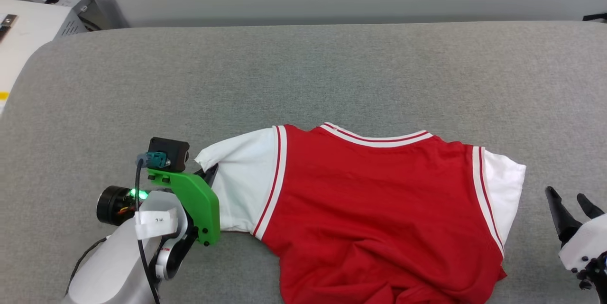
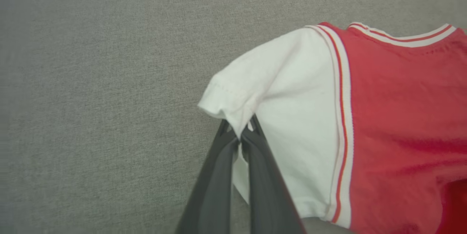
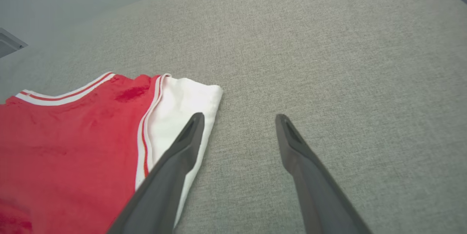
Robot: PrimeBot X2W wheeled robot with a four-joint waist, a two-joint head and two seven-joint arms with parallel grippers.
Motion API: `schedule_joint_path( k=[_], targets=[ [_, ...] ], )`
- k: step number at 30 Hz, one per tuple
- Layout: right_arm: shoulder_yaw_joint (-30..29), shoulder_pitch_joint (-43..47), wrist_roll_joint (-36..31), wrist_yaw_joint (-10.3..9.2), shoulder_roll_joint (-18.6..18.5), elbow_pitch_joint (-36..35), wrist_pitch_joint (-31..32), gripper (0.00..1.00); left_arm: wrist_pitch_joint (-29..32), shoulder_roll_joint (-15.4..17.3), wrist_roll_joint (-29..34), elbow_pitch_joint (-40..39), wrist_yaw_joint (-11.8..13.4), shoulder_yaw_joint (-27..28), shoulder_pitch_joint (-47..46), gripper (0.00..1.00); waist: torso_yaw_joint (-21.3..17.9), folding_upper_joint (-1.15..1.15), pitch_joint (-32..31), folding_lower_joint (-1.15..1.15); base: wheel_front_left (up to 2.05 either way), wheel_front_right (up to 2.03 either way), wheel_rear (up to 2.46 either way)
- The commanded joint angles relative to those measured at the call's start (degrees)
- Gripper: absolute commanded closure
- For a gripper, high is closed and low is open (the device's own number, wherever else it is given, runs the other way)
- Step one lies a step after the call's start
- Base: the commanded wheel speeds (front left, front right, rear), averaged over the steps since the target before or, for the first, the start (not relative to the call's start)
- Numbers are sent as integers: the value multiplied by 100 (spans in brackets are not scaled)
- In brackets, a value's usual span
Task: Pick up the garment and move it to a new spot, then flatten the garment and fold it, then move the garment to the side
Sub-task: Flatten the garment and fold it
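We find the red basketball-style T-shirt with white short sleeves (image 1: 379,209) flat on the grey cloth table (image 1: 303,71). Our left claw (image 2: 240,138) is clamped on its left sleeve edge; the right claw (image 3: 237,117) gapes, empty, just beside its right sleeve. We judge the shallow pinch may slip, or a one-sided lift twist it. A white box (image 1: 33,29) sits far left of the shirt; path unobstructed.

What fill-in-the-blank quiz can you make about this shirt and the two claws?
1. The left claw is shut on the garment's ____ sleeve.
2. The right claw has its jaws ____, beside the other sleeve.
3. The garment lies on a ____ fabric surface.
Missing words: white; open; grey.
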Motion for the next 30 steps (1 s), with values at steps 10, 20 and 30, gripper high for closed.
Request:
schedule_joint_path(
  k=[10,20,30],
  targets=[
    [617,-1076,221,-2,-576,830,2079,0,15,61,8,-670,44,-86,122,100,504,0,167,0,0,0,0],
    [795,-1486,124,-2,-412,1760,3185,0,-77,-25,-31,-667,-23,-121,44,100,686,0,400,0,0,0,0],
    [802,-1634,140,-2,-309,1754,3257,100,-220,-17,-105,-561,-22,-60,84,100,666,0,237,0,0,0,0]
  ],
)
